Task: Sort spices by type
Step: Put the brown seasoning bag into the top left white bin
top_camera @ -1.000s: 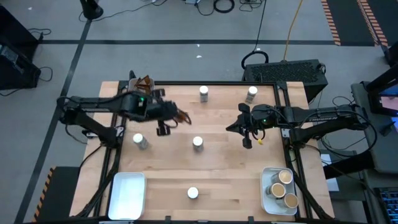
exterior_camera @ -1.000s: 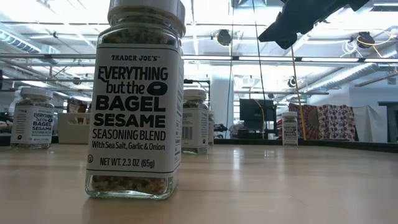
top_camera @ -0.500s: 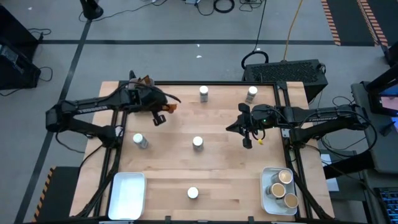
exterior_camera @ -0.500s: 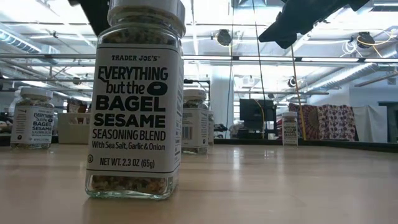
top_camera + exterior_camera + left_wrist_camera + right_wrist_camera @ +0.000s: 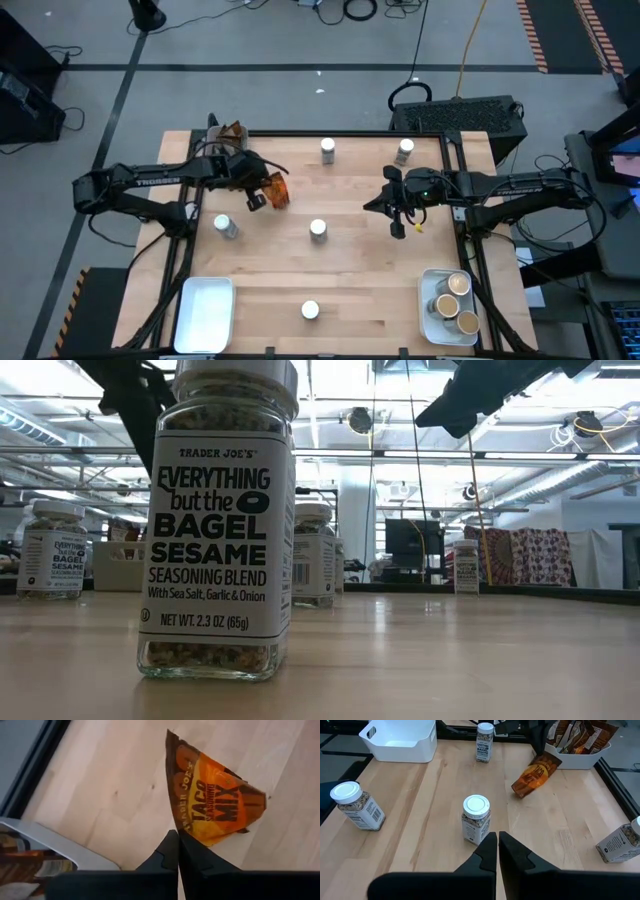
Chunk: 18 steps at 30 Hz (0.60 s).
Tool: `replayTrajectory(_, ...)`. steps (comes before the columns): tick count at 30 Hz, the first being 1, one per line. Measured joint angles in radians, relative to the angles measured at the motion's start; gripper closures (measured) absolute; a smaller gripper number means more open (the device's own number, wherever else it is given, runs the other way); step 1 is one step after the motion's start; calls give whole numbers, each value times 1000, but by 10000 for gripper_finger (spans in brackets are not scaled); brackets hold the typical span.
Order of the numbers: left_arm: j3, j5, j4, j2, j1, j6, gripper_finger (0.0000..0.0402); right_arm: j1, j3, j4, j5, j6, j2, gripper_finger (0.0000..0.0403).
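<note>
The spices are jars and sachets. My left gripper [image 5: 258,199] [image 5: 177,836] is at the back left, shut on the edge of an orange taco-mix sachet [image 5: 277,190] [image 5: 215,802] [image 5: 534,776] that slants down to the wood. Just behind it a white tray [image 5: 215,128] [image 5: 580,761] holds more sachets. White-lidded jars [image 5: 318,230] [image 5: 224,227] [image 5: 327,150] [image 5: 404,150] [image 5: 310,311] stand scattered. Tan-lidded jars [image 5: 459,284] sit in the front-right tray [image 5: 428,312]. My right gripper [image 5: 397,228] [image 5: 497,840] hangs shut and empty at the right, facing the middle jar [image 5: 476,817].
An empty white tray [image 5: 205,312] [image 5: 400,745] sits at the front left. In the low view a bagel-seasoning jar [image 5: 220,520] fills the foreground, with both arms overhead. Black frame rails run along the table's sides.
My left gripper pulled back toward the sachet tray, then came slightly forward, and the sachet swung round with its orange face up. The right arm has stayed still.
</note>
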Motion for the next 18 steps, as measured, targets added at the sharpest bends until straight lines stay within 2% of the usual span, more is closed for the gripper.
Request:
replayTrajectory(11,-2,23,1,0,-2,-41,303,0,0,0,0,0,0,403)
replayTrajectory(18,-2,106,2,0,-3,-41,282,0,0,0,0,0,0,403)
